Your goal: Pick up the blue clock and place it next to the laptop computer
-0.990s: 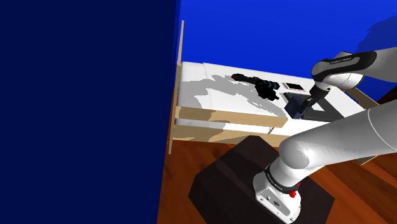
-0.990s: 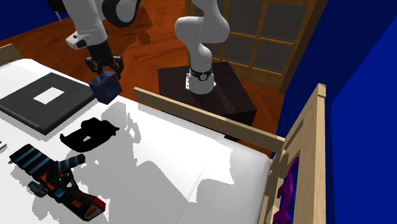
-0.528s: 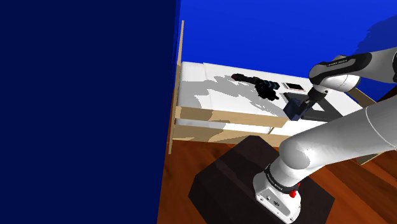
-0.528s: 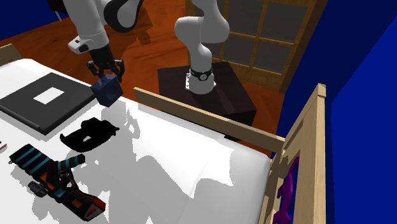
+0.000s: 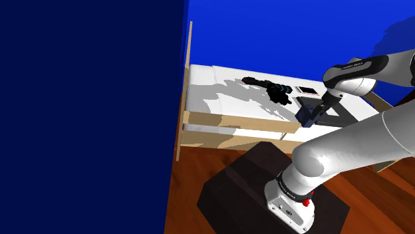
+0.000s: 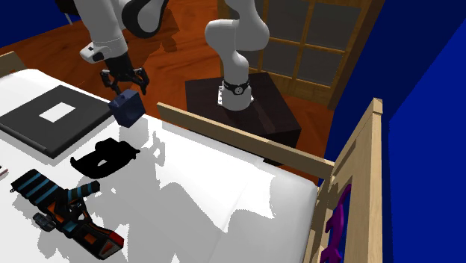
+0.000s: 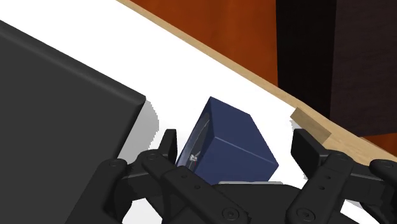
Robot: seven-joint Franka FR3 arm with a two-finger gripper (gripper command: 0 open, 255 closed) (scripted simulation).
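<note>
While your gripper [image 6: 125, 84] hangs with its fingers spread, clasping nothing, the blue clock [image 6: 127, 109] lies just below it on the white bed [image 6: 224, 187]. It is at the wooden side rail [image 6: 246, 142], just beside the closed dark laptop [image 6: 30, 123]. Note blue walls [image 6: 426, 75] and a wood floor [image 5: 193, 173].

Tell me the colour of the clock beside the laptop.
The clock is dark blue; the wrist view shows it best.

navy cube clock [image 6: 128, 108] tilted, prob resting nr laptop [image 6: 30, 123]
</note>
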